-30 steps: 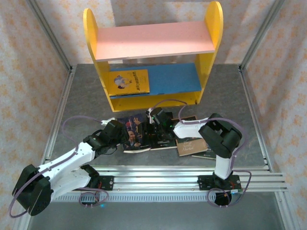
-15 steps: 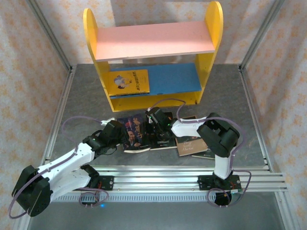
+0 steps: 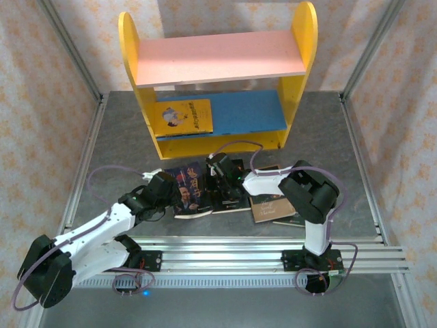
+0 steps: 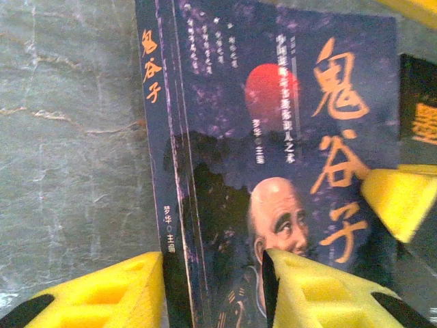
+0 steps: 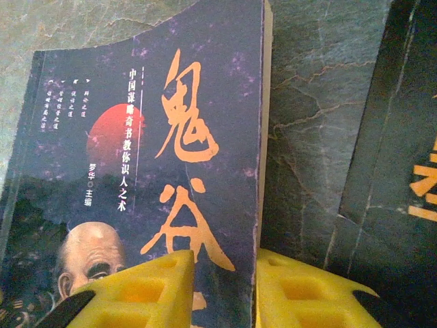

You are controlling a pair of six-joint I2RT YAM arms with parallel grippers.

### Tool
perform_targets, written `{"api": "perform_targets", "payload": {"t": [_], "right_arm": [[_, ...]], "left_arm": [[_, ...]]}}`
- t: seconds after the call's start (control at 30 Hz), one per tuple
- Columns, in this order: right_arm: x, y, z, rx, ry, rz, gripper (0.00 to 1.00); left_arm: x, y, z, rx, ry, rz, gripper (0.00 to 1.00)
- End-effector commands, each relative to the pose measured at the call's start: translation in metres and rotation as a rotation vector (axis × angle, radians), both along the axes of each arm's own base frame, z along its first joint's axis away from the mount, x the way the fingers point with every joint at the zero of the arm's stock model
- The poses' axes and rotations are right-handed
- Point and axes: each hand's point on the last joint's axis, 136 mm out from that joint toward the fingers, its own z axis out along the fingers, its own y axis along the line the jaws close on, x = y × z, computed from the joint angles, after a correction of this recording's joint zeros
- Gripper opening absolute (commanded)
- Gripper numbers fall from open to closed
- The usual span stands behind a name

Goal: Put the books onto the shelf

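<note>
Yellow book lies on blue lower board of shelf.

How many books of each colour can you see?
yellow book, lying in the shelf: 1
purple book: 1
black book: 1
brown book: 1
Total: 4 clear books; one more dark one may be peeking out from under the brown book.
</note>
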Motion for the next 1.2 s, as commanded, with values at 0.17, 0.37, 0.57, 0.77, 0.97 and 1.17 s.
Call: {"api": "perform_targets", "payload": {"t": [0.17,0.37,0.57,0.77,0.97,1.17], "right_arm": [[-0.076,-0.019,-0.079,-0.170,0.254,0.111,0.27],[-0.077,-0.019,-0.080,-0.162,0.258,0.113,0.26],[-0.079,-0.016,-0.077,-0.141,0.259,0.123,0.25],[-0.070,-0.032,-0.078,-0.226,0.228,0.090,0.40],[-0.060,-0.058,-0.077,-0.241,0.238,0.045,0.46],[-0.054,-0.085,-0.079,-0.287,0.242,0.015,0.48]], "left_arm": [[0.018,-0.023,0.010,-0.077,-0.050,-0.016,0.38],[0.019,-0.024,0.011,-0.084,-0.052,-0.022,0.33],[0.019,-0.026,0.018,-0.098,-0.073,-0.034,0.26],[0.014,-0.011,0.016,-0.020,-0.058,-0.017,0.14],[0.008,-0.004,0.010,0.004,-0.045,-0.008,0.08],[0.005,0.005,0.015,0.034,-0.056,0.006,0.06]]}}
